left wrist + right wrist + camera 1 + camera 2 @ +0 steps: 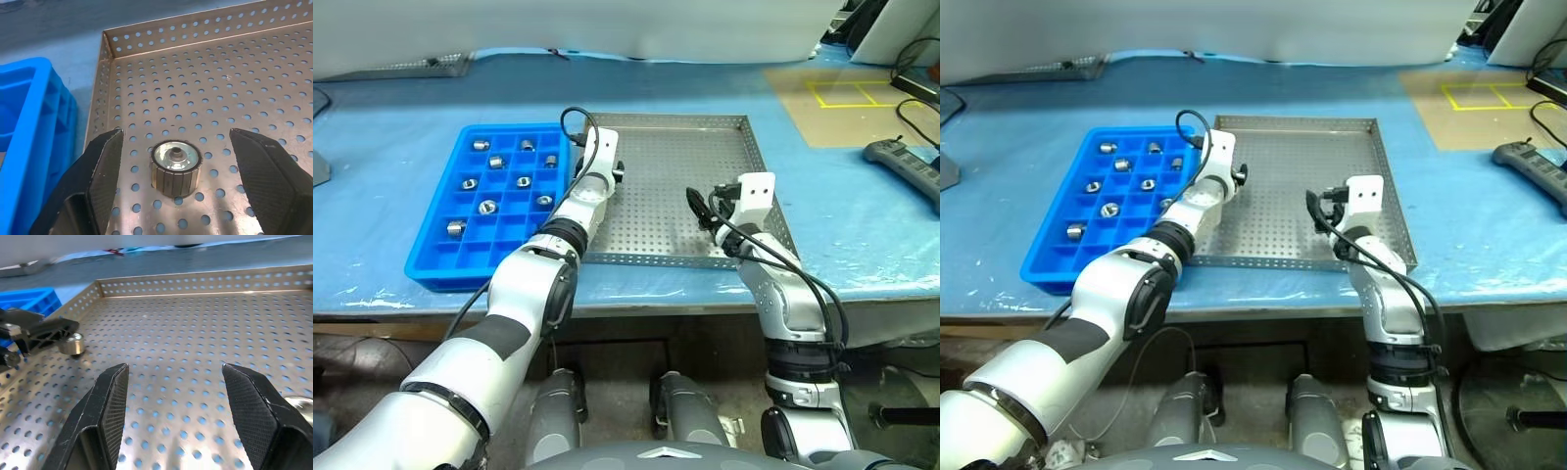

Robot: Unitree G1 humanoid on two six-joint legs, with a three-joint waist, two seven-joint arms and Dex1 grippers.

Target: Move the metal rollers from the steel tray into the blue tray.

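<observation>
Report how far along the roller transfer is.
Done: about nine metal rollers sit in compartments of the blue tray. In hand: nothing yet; the left pincer is open around one roller standing on the steel tray. Left: that roller, and apparently another at the right pincer's side.

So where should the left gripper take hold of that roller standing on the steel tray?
Across its ribbed side wall. The roller stands on end on the steel tray, hole up, and the open left gripper already straddles it, a finger on each side. Probably best to come from above and close.
</observation>
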